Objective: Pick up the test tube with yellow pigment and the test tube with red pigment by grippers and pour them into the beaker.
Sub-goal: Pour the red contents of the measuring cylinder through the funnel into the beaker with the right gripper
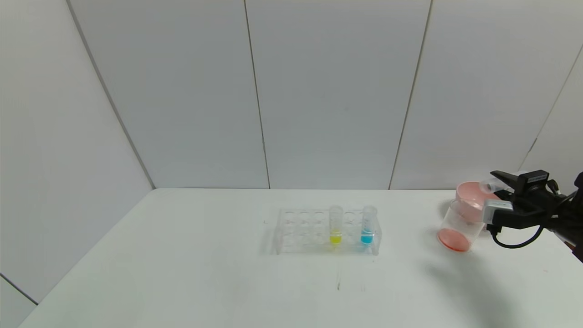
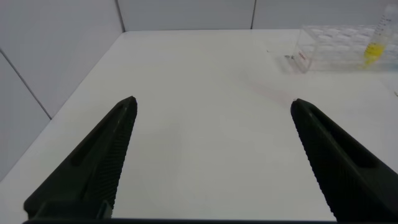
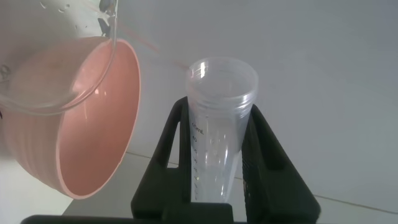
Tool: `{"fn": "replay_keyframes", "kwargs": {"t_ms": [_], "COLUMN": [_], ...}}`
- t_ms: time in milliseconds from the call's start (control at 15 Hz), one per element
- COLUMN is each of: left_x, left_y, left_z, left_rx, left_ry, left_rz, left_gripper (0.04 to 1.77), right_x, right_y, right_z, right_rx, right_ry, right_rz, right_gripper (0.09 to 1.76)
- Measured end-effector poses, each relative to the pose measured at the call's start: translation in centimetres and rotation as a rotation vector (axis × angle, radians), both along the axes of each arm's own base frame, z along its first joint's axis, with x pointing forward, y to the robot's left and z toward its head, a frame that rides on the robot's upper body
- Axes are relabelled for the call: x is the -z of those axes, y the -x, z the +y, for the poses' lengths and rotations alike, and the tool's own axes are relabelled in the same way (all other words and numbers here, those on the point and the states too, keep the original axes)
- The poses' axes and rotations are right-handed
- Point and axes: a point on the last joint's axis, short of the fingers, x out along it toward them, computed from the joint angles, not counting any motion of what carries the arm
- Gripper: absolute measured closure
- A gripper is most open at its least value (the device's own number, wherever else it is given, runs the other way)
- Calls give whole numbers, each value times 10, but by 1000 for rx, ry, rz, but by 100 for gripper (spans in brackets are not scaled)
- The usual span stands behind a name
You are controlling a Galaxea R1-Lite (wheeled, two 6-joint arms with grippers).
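A white table [image 1: 182, 273] stands against pale wall panels, seen from the robot's head. Near the middle stands a clear plastic rack [image 1: 325, 231] holding two upright tubes: the yellow tube [image 1: 335, 226] and, just to its right, a blue tube [image 1: 368, 225], each with a little liquid at the bottom. At the right edge of the table the right gripper [image 1: 494, 189] is raised, its jaws closed around a clear tube [image 3: 219, 130]; this appears to be the red tube, and it now looks empty as far as it shows, with its open mouth facing away from the wrist. Just below and beside it stands the beaker [image 1: 460, 228], with orange-red liquid in the bottom, and close behind the beaker a pink bowl [image 1: 473, 200]. The left gripper [image 2: 211, 155] is raised over bare table at the left, jaws spread wide and holding nothing, with the rack well ahead of it. The red pour seems done or nearly so, so the step in hand is likely finishing it and turning to the yellow tube. To do this well, keep the tube's mouth over the beaker's rim, not the bowl, until dripping stops; then grip the yellow tube near its top and lift straight up, clear of the blue one.
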Motion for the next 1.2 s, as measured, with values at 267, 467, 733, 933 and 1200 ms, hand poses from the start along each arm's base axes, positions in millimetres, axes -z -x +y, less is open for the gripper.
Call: {"fn": "replay_keyframes", "kwargs": {"t_ms": [267,467,733,933,1200], "left_x": [0,0,0,0,0], "left_y": [0,0,0,0,0], "left_z": [0,0,0,0,0], "left_rx": [0,0,0,0,0], "left_ry": [0,0,0,0,0], "left_rz": [0,0,0,0,0], "left_gripper": [5,5,5,5,5], "right_x": [0,0,-3,-9,-29], "right_y": [0,1,1,-1,-10], "right_z": [-1,2,6,6,4], "right_rx": [8,9,16,28,1], "right_ry": [-33,-171,-443,-683,-1110], "right_rz": [6,21,44,45,-3], "right_gripper": [132,132,132,132,132]}}
